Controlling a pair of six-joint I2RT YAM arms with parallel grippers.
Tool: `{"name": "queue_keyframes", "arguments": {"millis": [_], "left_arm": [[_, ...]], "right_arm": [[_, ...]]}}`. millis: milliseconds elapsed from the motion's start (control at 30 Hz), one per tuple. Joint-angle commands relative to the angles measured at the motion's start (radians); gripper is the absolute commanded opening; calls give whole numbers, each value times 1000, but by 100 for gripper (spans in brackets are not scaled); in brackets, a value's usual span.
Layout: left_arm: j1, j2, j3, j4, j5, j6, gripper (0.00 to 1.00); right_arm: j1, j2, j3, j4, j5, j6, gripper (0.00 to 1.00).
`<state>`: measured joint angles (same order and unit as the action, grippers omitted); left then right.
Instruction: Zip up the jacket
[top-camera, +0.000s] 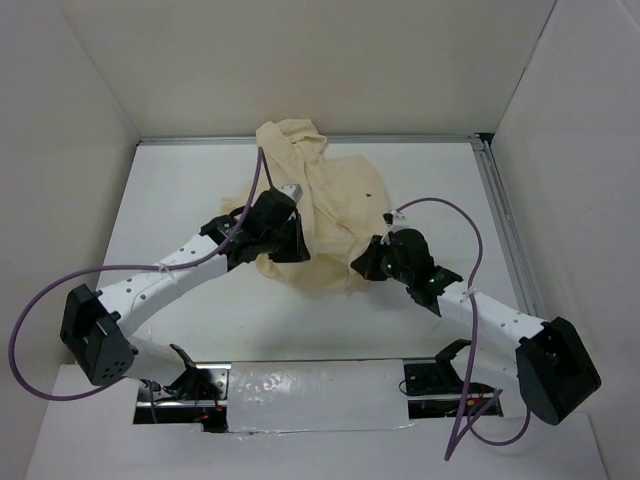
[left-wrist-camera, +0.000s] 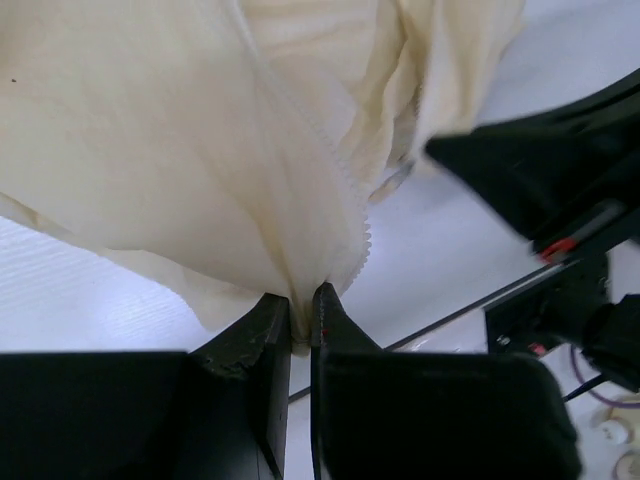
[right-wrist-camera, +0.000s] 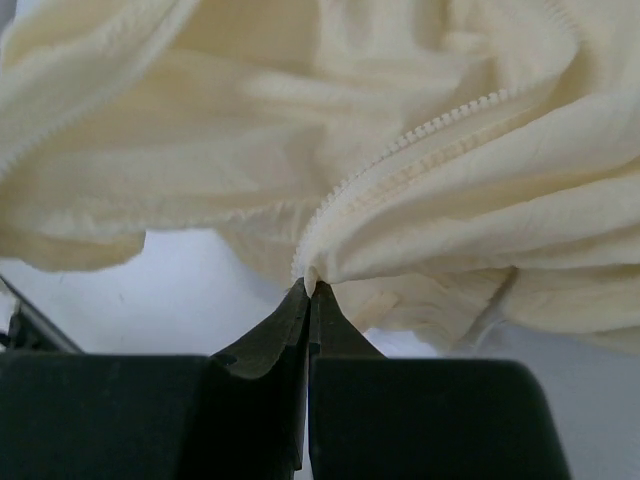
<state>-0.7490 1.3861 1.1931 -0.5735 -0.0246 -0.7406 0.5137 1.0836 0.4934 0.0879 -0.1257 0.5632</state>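
Jacket fabric is gripped along its near edge by both arms, and it lies bunched on the white counter between them, stretching away toward the back wall. Nearest the bases, the left fingers are closed to a thin slit on a fold of cream cloth, with a row of zipper teeth running up from just beside the pinch. The right fingers are pressed fully together on the end of another toothed edge, which is drawn into gathers at the tips and climbs away to the upper right.

No slider can be made out in either wrist view, and the two rows of teeth are not seen meshed anywhere, so the zipping itself is judged not yet begun. What appears achieved is a hold on each front edge near the hem. Bringing those edges together, seating the pin and drawing the slider up are all left.

Farther back, the body is crumpled, and a heaped part, probably the hood, rests at the far edge.
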Motion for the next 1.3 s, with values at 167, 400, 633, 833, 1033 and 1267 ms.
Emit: {"name": "queue_keyframes", "arguments": {"millis": [167, 400, 633, 833, 1033, 1267], "left_arm": [[-3, -19, 48, 144, 11, -137, 0], [-1, -62, 71, 282, 124, -85, 0], [-1, -74, 106, 239, 196, -59, 0], [0, -150, 66, 218, 232, -40, 0], [0, -209, 34, 195, 238, -37, 0], [2, -191, -9, 117, 128, -78, 0]], "right_arm": [[77, -91, -41, 348, -109, 66, 0], [92, -108, 51, 311, -170, 0, 0], [111, 119, 192, 236, -80, -20, 0], [95, 300, 272, 239, 15, 26, 0], [49, 377, 310, 213, 15, 18, 0], [71, 196, 200, 90, 162, -22, 0]]}}
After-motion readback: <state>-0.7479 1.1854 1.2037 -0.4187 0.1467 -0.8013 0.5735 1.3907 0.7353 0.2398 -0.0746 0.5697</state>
